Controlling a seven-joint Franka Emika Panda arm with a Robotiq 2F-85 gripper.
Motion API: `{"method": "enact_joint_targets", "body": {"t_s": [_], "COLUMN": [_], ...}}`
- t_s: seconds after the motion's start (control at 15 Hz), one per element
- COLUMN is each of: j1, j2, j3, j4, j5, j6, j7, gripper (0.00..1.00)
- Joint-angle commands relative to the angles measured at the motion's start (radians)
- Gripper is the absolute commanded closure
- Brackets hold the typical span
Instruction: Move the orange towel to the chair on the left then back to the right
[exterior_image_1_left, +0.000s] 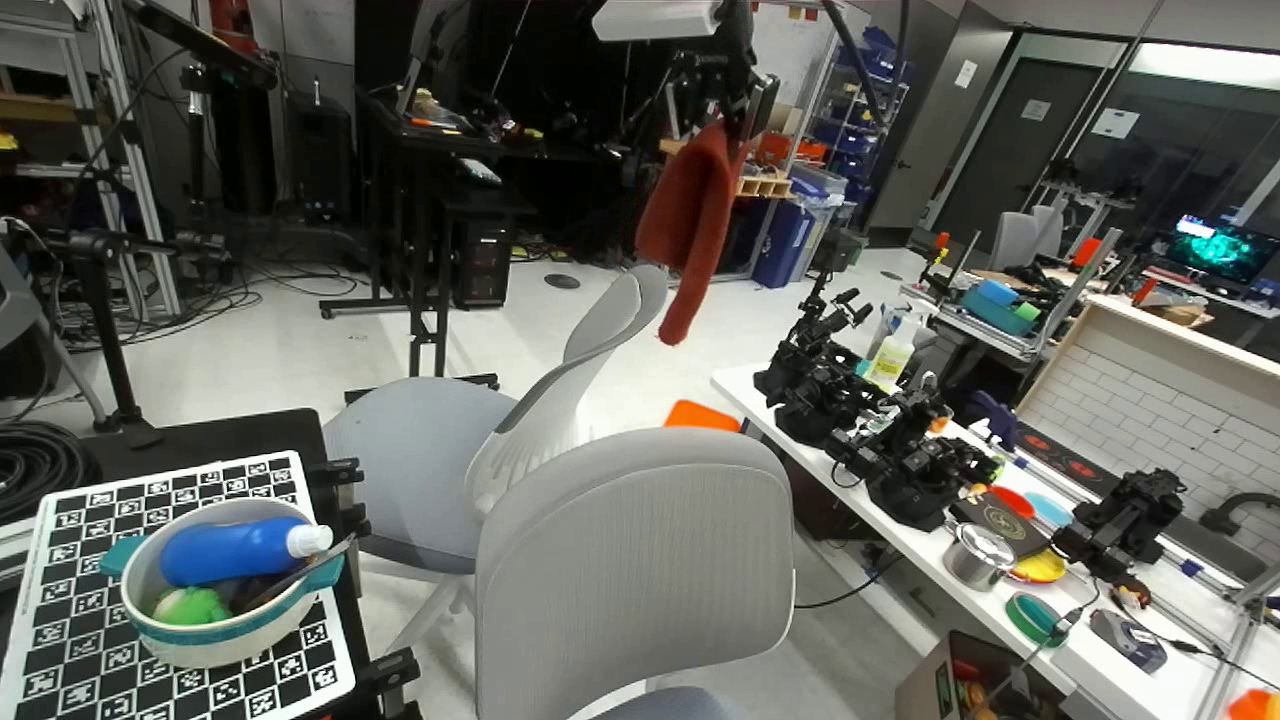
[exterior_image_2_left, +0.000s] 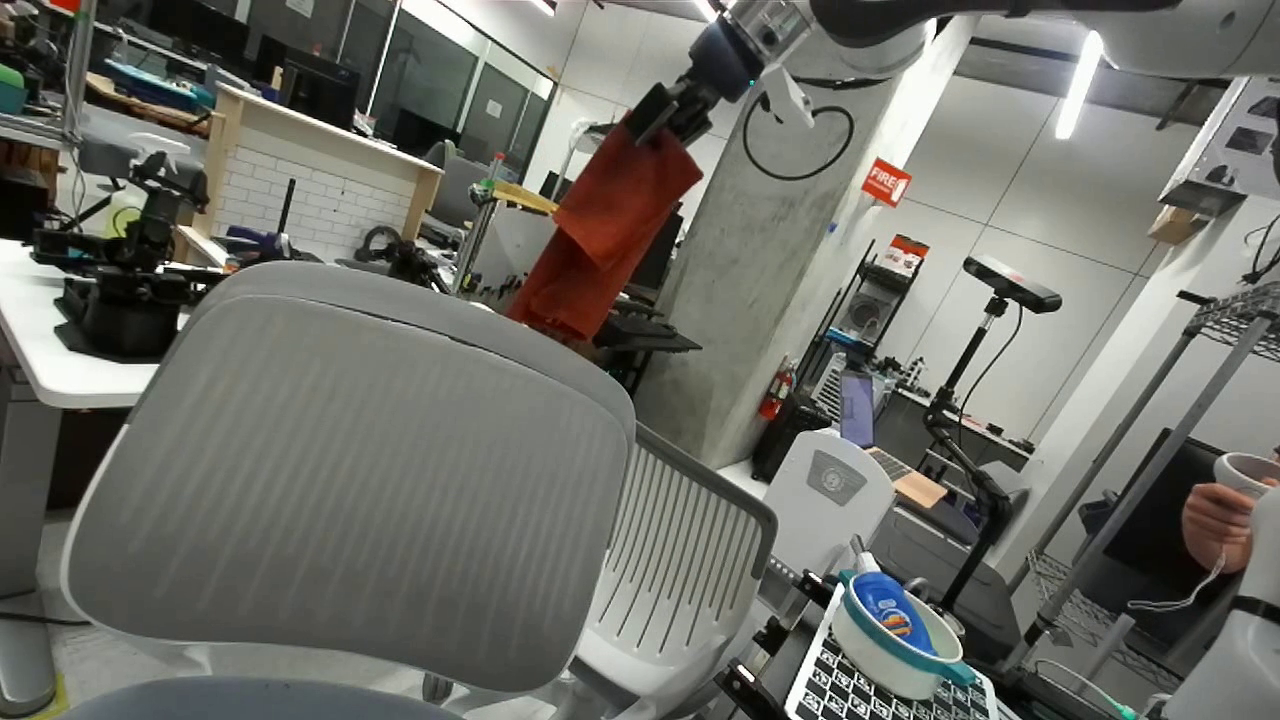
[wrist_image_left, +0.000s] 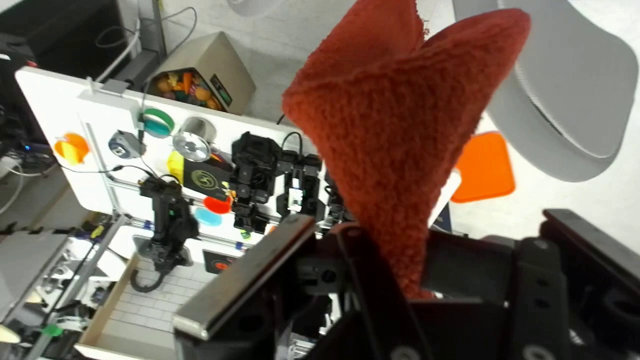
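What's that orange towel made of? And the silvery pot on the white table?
The orange towel looks like matte cloth, perhaps cotton terry: its surface is nubbly, edges fuzzy. The silvery pot looks like polished metal, probably steel, because it shows bright glints.

Obstacles below hand (exterior_image_1_left: 722, 112): chair backs (exterior_image_1_left: 640, 555)

Near chair (exterior_image_2_left: 340, 480) cropped; bin (wrist_image_left: 207, 55) contents (wrist_image_left: 192, 90) blurred, perhaps toys.

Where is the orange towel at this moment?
In an exterior view, the orange towel hangs from the tool in the upper half, just right of centre, with the nearer grey chair back lower in the picture.
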Motion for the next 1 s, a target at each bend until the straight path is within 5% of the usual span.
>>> {"method": "enact_joint_targets", "body": {"t_s": [0.0, 0.53, 0.93], "j1": [-0.043, -0.128, -0.143], "j2": [-0.102, -0.227, -0.203], "j3": [-0.031, -0.071, -0.066], "j4": [-0.113, -0.32, -0.411], "j5": [-0.011, -0.012, -0.055], "j6": [-0.011, -0.001, 0.025], "j7": [0.053, 0.096, 0.15], "gripper": [1.0, 1.0, 1.0]}}
